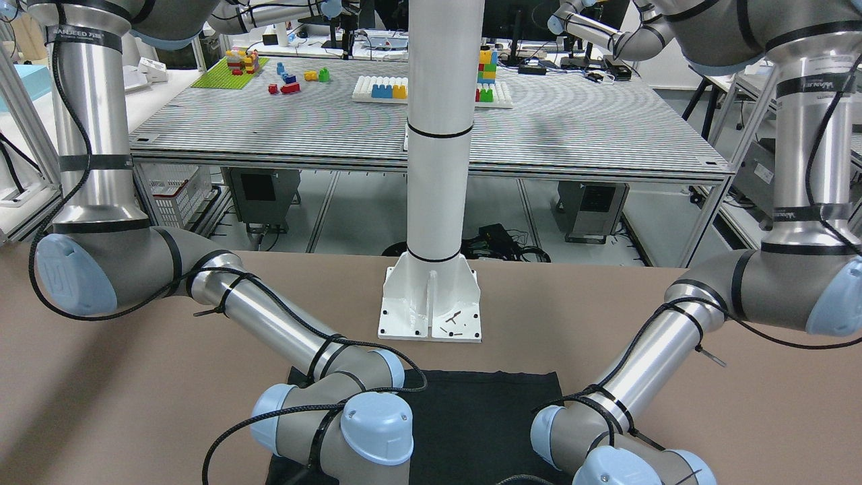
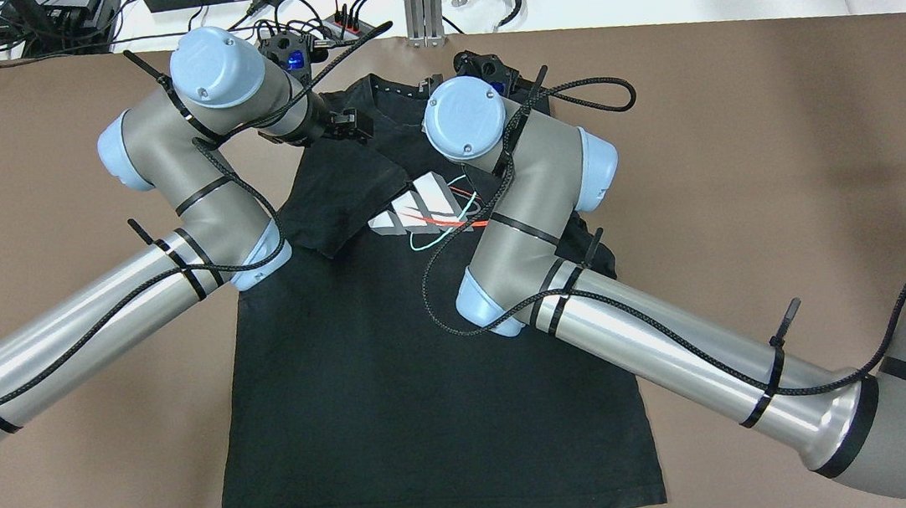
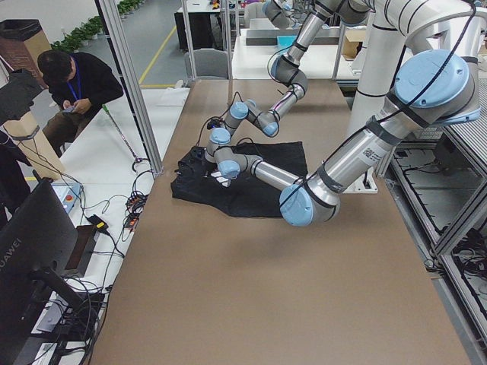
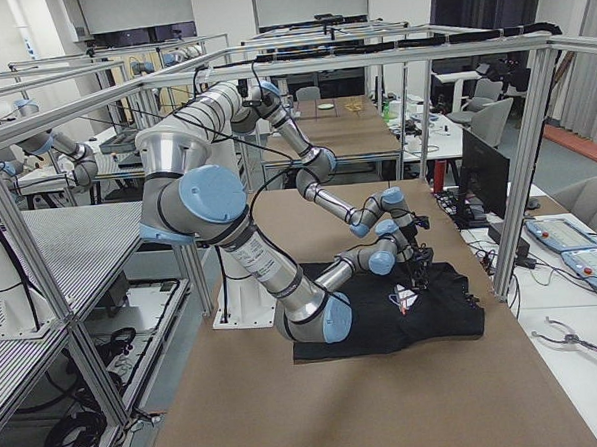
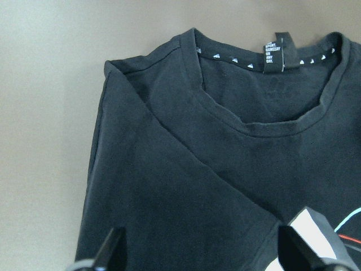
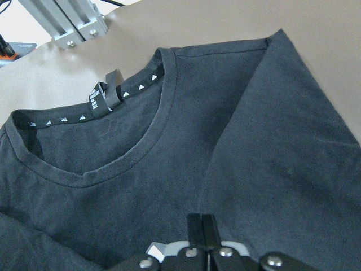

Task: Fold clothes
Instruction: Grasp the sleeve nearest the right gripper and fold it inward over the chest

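The left end effector (image 5: 206, 251) hovers released, left of the collar (image 5: 254, 123). The shirt (image 2: 400, 394) lies flat on the counter (image 2: 747, 172), with both sleeves folded inward beside the collar. Right of the collar, the right end effector (image 6: 201, 228) is clenched and apparently empty. For the next fold, probably grip both shoulders level with the collar and pull evenly.

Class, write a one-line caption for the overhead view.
Black T-shirt flat on a table, both sleeves folded inward, left arm and right arm over its collar.
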`<state>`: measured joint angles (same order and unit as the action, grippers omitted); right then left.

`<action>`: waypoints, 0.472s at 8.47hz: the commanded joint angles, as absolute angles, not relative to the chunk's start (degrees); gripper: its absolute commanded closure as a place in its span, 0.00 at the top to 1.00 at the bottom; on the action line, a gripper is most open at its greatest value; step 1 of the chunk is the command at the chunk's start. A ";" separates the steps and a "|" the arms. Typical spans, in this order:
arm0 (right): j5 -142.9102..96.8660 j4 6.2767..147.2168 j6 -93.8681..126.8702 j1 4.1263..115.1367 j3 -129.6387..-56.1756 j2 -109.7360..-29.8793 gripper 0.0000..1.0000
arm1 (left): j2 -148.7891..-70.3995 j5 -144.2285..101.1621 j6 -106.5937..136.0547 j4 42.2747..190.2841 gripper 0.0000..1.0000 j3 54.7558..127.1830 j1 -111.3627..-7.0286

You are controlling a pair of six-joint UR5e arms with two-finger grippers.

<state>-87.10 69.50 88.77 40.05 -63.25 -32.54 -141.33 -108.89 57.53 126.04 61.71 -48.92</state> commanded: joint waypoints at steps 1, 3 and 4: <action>-86.83 68.03 81.16 39.81 -64.32 -33.04 0.95 | -141.50 -111.69 57.30 126.12 0.95 62.05 -49.92; -89.89 68.38 77.26 39.82 -75.53 -41.18 0.96 | -140.98 -112.24 59.23 125.77 0.95 66.07 -50.01; -91.91 69.60 77.78 39.81 -80.55 -44.27 0.95 | -139.15 -111.89 63.41 125.68 0.95 69.23 -49.75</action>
